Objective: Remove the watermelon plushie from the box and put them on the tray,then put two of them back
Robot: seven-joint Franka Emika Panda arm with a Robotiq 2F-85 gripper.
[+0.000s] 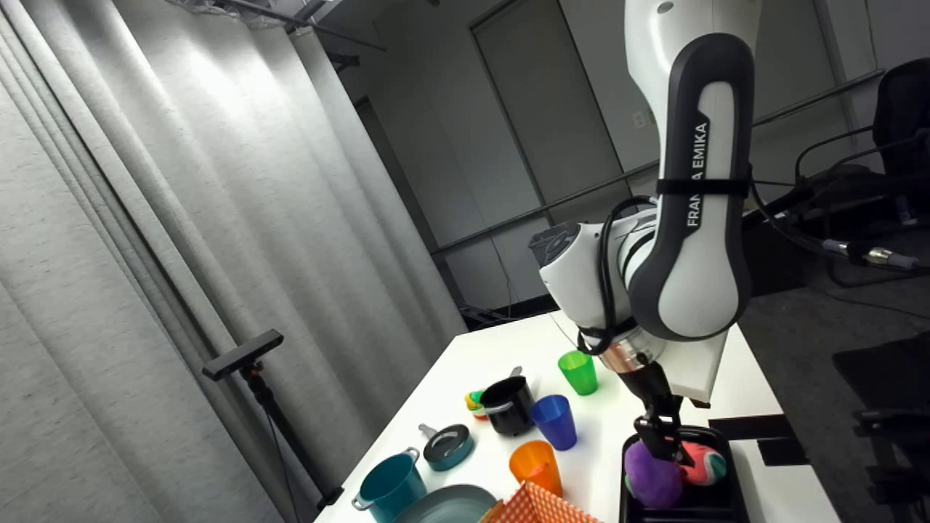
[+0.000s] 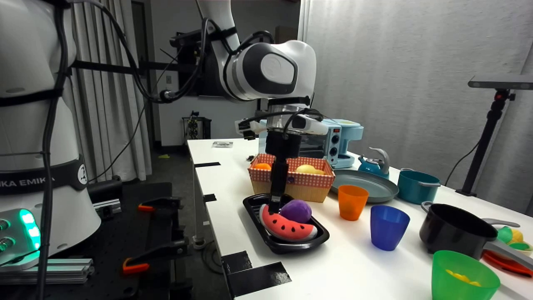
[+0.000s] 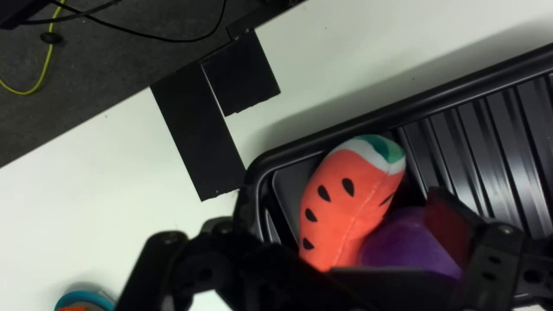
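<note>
Red-pink, slice-shaped soft watermelon plushie (image 2: 287, 227) with black seeds and a green-white rind lies in the flat, black, low-rimmed rectangular tray (image 3: 497, 121), near one end, right beside a round purple plush toy (image 2: 296, 211). Black two-finger mechanical gripper (image 2: 275, 206) points down over the tray; hand unclenched, jaws spread wide. Both toys show between the jaws in the wrist view; contact with either, can't tell. Tan, red-checked rectangular box (image 2: 308, 192) sits just beyond the tray in an exterior view, holding a round orange object (image 2: 262, 166) and a pale yellow rounded object (image 2: 306, 168). Translucent orange plastic cup (image 2: 352, 204), blue plastic cup (image 2: 388, 231) and green plastic cup (image 1: 579, 376) stand upright, apart, on the white table (image 2: 345, 266). Glossy black round pot (image 2: 441, 235) near the blue cup. Flat grey round plate (image 2: 374, 193) behind the orange one, teal two-handled pot (image 2: 414, 189) just beside the plate.
</note>
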